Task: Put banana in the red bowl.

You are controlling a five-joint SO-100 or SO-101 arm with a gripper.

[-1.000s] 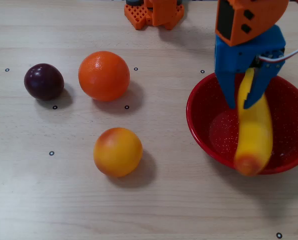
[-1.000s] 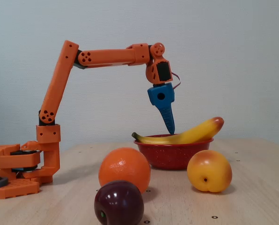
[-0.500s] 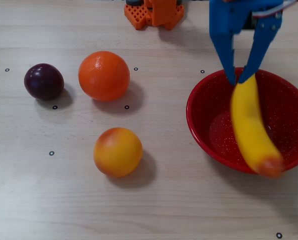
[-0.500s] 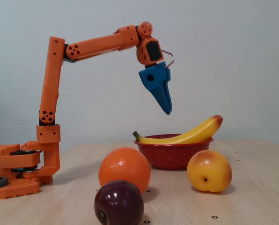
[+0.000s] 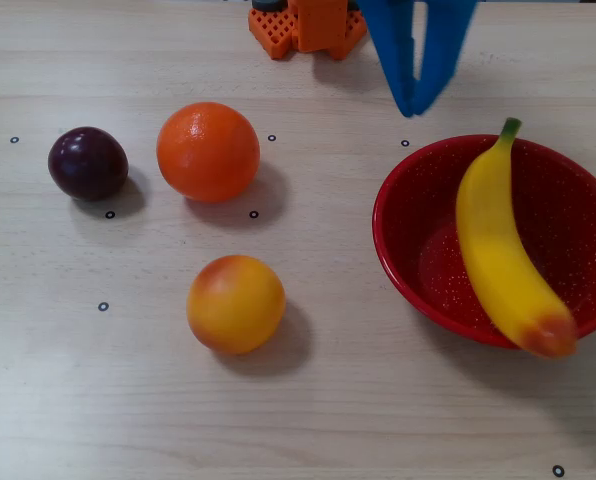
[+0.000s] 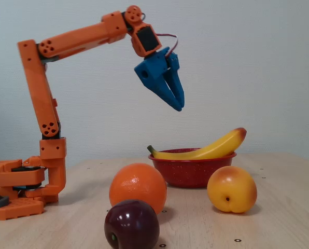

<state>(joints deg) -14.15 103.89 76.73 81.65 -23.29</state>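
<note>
Lay across the big shiny red bowl [image 5: 408,240] — the long yellow banana [image 5: 493,255], green stem on the far rim, orange tip poking over the near rim in the overhead view. Hung high in the air, well apart from the fruit — the blue two-finger gripper [image 6: 178,106], tips almost together, holding nothing.

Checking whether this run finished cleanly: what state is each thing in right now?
banana: lying across the red bowl, orange-red tip past the rim.
red bowl: upright, holding the banana.
gripper: raised clear of the bowl, holding nothing.
orange, plum, peach: loose on the table.
</note>
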